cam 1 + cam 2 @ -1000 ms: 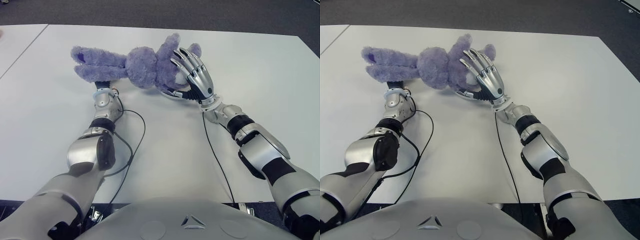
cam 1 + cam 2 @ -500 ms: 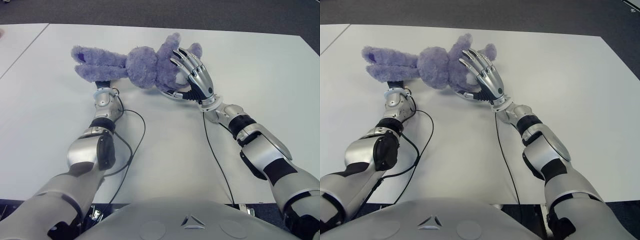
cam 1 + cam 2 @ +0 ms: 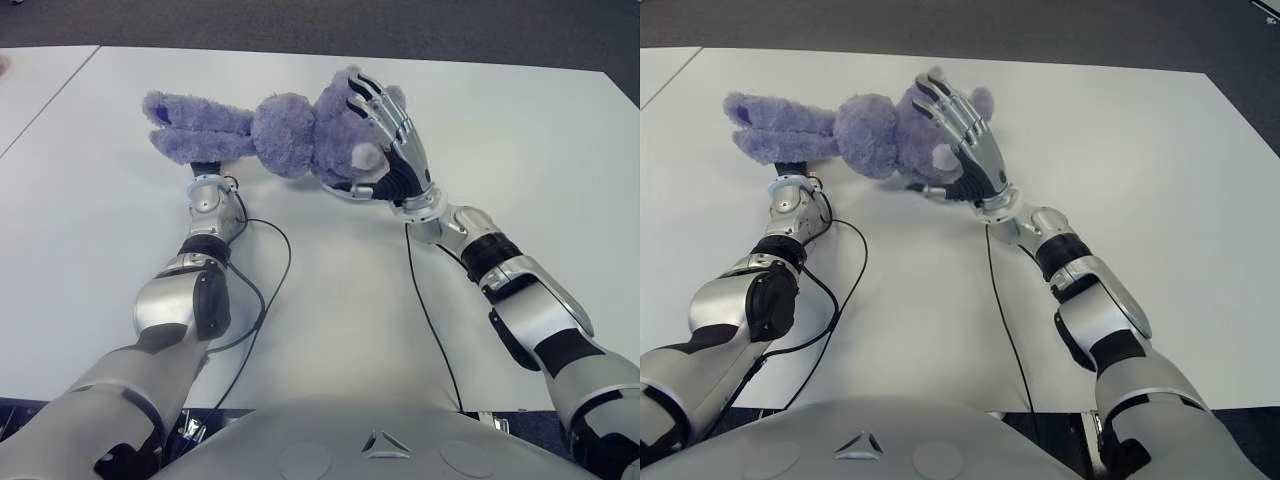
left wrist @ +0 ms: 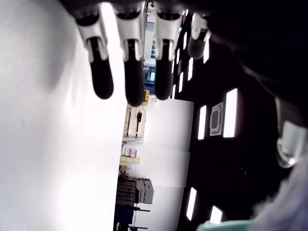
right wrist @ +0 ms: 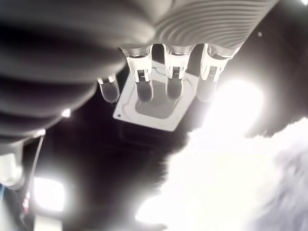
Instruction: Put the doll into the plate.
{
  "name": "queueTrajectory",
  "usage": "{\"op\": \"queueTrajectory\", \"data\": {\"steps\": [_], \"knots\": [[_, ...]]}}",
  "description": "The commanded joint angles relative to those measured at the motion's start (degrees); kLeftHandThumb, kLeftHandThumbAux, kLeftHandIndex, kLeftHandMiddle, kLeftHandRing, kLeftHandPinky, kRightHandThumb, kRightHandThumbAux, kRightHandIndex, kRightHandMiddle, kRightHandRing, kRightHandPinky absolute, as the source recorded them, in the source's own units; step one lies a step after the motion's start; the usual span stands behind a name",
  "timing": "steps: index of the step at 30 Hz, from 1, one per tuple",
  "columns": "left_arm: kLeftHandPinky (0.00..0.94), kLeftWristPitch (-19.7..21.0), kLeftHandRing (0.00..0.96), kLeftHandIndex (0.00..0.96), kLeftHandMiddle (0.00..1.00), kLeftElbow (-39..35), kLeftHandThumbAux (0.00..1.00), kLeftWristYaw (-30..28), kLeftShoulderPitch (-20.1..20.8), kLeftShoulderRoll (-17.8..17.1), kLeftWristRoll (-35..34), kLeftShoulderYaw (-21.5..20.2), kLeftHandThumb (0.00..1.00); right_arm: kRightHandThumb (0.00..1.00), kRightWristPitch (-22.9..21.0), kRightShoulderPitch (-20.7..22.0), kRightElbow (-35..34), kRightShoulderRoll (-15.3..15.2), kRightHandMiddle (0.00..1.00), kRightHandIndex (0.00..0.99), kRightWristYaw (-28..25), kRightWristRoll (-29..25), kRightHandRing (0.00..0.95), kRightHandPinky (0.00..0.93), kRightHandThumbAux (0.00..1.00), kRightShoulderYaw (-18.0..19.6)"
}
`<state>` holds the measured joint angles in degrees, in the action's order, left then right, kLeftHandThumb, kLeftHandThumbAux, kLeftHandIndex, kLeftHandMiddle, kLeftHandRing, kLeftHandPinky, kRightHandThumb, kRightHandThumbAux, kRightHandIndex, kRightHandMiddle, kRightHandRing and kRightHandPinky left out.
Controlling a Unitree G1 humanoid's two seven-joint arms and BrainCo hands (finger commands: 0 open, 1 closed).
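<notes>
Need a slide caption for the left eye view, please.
Right hand open over the purple plush doll on the white table; left hand hidden beneath its ears.

A white table (image 3: 330,330) fills most of the eye views. A second white table (image 3: 35,85) stands just beside it on the left, a thin dark seam between them. Beyond the table's far edge lies dark grey carpet (image 3: 300,22). The left wrist view shows a dark ceiling with bright rectangular light panels (image 4: 230,113) and a pale wall (image 4: 163,144).
</notes>
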<state>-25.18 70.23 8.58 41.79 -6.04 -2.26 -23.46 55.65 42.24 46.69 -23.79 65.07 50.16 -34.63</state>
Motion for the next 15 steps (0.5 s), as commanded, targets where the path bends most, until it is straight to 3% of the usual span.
{"op": "queueTrajectory", "data": {"steps": [1,5,8,11,15], "knots": [[0.320,8.6,0.308,0.067,0.270,8.0,0.533,1.2,-11.6,3.9,-0.1,-0.3,0.000,0.142,4.3,-2.7,-0.8,-0.2,0.000,0.000,2.0,1.3,0.000,0.000,0.407,1.1],[0.329,8.4,0.311,0.065,0.271,8.0,0.534,1.0,-11.7,3.9,-0.4,-0.6,0.000,0.120,6.5,-3.3,-0.8,0.3,0.000,0.000,2.8,0.9,0.000,0.000,0.393,2.0],[0.330,8.3,0.313,0.066,0.273,8.0,0.533,0.9,-11.7,4.0,-0.6,-0.8,0.000,0.116,10.8,-3.7,-0.9,0.4,0.000,0.000,2.4,-0.7,0.000,0.000,0.386,3.1],[0.327,8.4,0.309,0.062,0.269,8.0,0.531,0.9,-11.7,4.0,-0.5,-0.7,0.000,0.118,16.5,-2.4,-2.2,-0.3,0.000,0.000,-0.1,-4.8,0.000,0.000,0.379,6.0],[0.338,8.6,0.310,0.058,0.265,8.0,0.531,1.0,-11.7,3.9,-0.3,-0.5,0.000,0.123,19.2,-1.5,-2.5,0.2,0.000,0.000,-1.7,-6.9,0.000,0.000,0.373,9.1]]}}
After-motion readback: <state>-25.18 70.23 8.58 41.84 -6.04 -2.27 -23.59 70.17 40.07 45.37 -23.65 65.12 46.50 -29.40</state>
